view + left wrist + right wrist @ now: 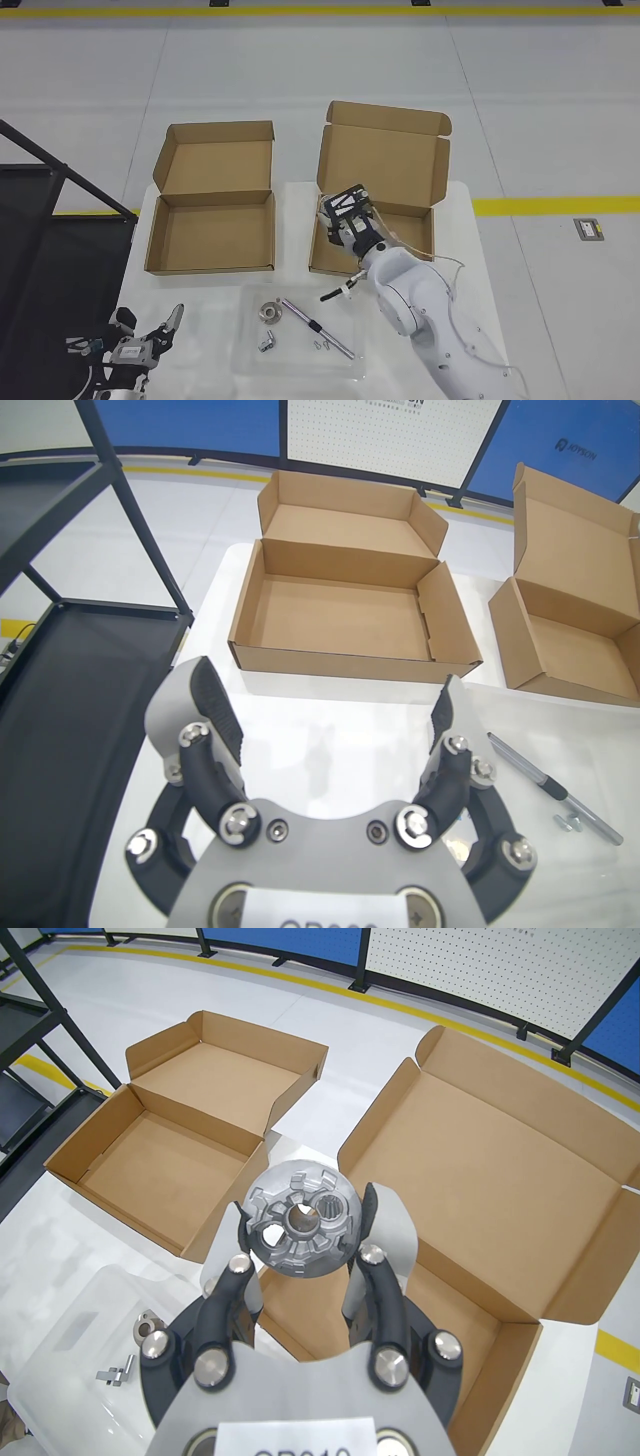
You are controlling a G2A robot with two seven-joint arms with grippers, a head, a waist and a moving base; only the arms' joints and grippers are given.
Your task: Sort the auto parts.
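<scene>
Gear [302, 1223], a round grey casting with holes through its face, sits pinched by the rim between both fingers of the right gripper [306, 1210]. Directly beneath that gripper lies the right box [475, 1168], open, its lid flap raised on the far side. The gripper hangs over the box's left part. Farther to the gripper's left, apart from the first, the left box [165, 1153] also stands open. Behind and below the right gripper, a clear tray [300, 362] holds a rod [318, 327], a ring [268, 313], a bracket [266, 342] and bolts [320, 345]. The left gripper [325, 680] hovers with its fingers spread wide. The left box is ahead of it, and the tray and rod are to its right.
</scene>
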